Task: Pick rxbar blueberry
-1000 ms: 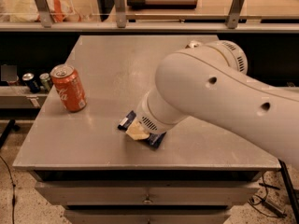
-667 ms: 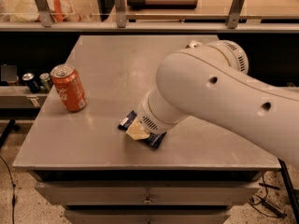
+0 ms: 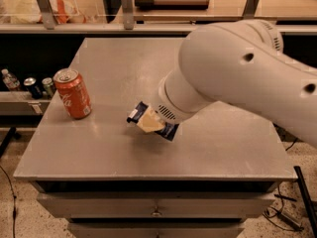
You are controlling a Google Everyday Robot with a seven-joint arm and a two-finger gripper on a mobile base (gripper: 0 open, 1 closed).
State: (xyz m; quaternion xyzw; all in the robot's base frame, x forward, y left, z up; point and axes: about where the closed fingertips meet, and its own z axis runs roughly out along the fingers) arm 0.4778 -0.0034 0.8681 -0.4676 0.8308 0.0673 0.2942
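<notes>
Item 1. Table, grey metal top, drawer below its front edge.

Item 2. Rxbar blueberry, navy wrapper, near the table's middle. It sits tilted with both ends showing either side of the grip, and a shadow beneath suggests it is barely clear of the top.

Item 3. Pincer, reaching down from the white arm. It is clamped narrow across the bar's middle, probably a central hold chosen for balance.

Item 4. Red soda can, upright, well apart to the left, not involved.

Item 5. Small cans on a low shelf beyond the table's left edge.
</notes>
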